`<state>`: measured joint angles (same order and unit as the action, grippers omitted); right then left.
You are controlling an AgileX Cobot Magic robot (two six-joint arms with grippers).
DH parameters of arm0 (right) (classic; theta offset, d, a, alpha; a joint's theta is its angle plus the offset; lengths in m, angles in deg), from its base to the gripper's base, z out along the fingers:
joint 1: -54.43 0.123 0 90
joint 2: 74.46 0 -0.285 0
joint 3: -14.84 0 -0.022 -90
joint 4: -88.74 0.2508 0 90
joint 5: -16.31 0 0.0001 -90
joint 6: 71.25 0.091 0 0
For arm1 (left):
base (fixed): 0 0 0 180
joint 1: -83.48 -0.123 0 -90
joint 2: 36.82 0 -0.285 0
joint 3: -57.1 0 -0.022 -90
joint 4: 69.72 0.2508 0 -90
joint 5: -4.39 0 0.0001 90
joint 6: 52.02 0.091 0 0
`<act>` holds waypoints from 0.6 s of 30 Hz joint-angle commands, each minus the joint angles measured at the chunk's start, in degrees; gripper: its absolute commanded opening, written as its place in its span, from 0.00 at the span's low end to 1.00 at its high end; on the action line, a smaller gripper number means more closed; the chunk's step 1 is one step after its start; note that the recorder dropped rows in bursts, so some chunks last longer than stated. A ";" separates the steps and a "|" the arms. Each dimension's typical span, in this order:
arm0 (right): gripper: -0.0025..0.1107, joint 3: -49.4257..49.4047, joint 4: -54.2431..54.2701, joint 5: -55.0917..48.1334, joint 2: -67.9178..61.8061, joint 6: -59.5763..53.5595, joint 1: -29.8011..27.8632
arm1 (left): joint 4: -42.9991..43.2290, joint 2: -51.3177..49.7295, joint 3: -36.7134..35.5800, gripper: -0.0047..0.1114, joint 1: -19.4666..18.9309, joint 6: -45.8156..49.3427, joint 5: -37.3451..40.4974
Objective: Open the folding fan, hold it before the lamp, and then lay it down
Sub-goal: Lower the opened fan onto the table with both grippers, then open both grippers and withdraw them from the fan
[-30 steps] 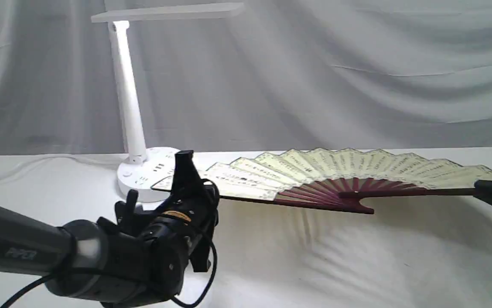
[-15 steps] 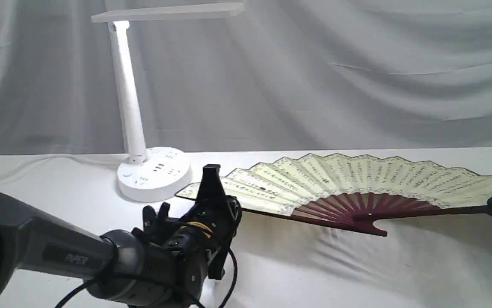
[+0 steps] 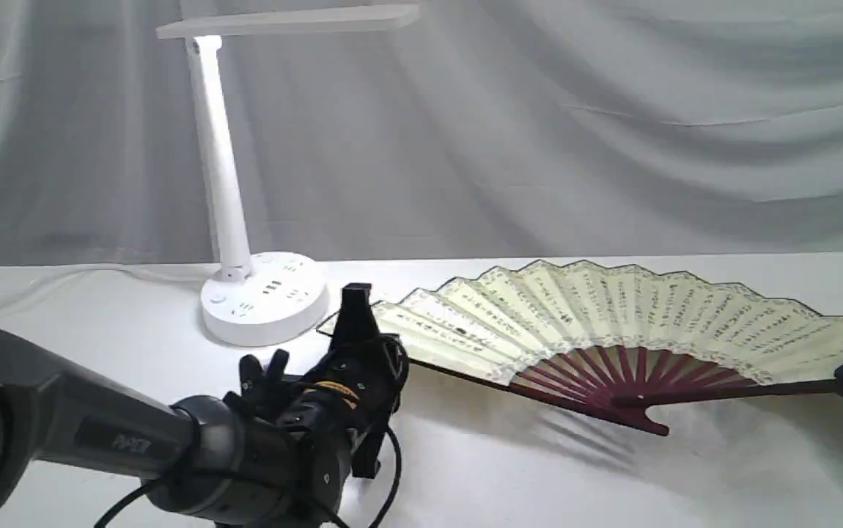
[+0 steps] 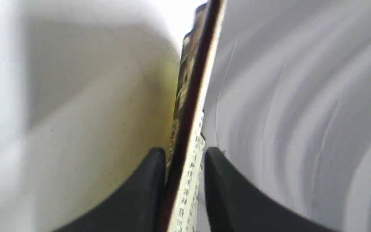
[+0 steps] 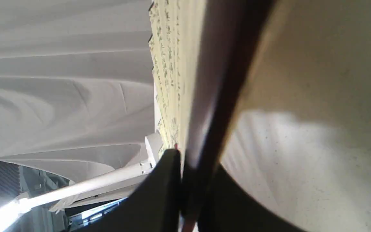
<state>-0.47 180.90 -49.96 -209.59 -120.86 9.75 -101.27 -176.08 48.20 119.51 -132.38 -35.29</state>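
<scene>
Spanning the table (image 3: 509, 477) just right of the lamp (image 3: 220, 176) in the exterior view, the folding fan (image 3: 612, 315) is seen fully spread, leaf upward. Its left guard is flanked by the left gripper (image 4: 184, 153), whose jaws are slightly parted, with a thin gap at one finger. The right guard is clamped tight by the right gripper (image 5: 193, 158). Whether the ribs touch the cloth cannot be told.
</scene>
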 commanded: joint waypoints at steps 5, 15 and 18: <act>0.14 -0.15 0.77 1.65 0.12 -1.97 -0.55 | 3.31 0.22 0.29 0.39 -0.41 -0.59 -1.86; 0.58 -0.15 -3.29 1.59 0.69 -0.91 -0.55 | 17.82 0.92 0.29 0.47 -2.63 -0.90 -0.32; 0.58 -0.05 -9.53 3.38 2.45 2.34 -0.55 | 18.21 3.03 0.29 0.47 -2.91 -1.14 4.10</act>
<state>-0.47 175.12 -47.10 -208.86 -120.12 9.46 -84.02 -174.78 48.20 116.87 -133.15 -32.80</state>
